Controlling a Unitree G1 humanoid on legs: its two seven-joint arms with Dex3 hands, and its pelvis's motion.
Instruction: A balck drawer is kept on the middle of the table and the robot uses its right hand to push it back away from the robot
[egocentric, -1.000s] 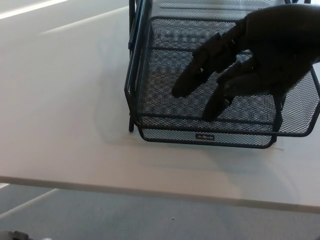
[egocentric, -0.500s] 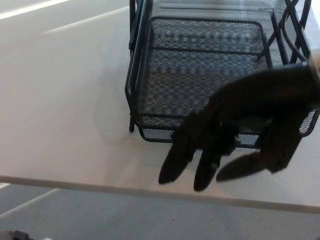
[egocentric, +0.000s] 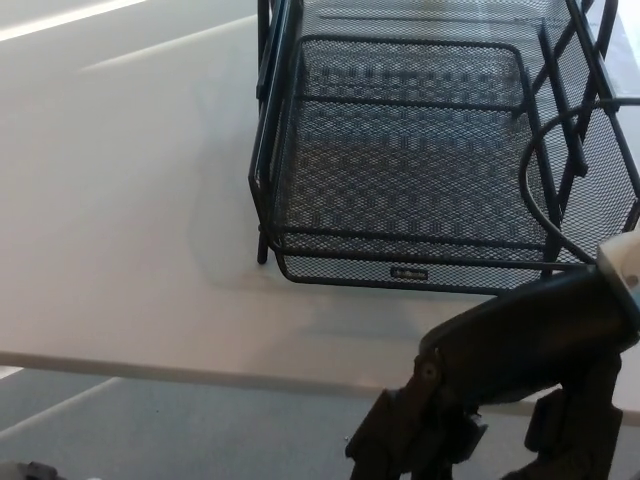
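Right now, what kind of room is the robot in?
Probably an office or a lab, though I can't be sure. A black wire-mesh drawer, like a desk paper tray, sits on a plain white table, and grey floor shows below its edge.

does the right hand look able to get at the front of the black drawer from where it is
Probably yes. The right hand sits low at the near table edge, with only bare table between it and the front of the black drawer.

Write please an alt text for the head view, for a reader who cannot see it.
A black wire-mesh drawer stands on a white table. The robot's right hand hangs at the table's near edge, apart from the drawer, fingers pointing down.
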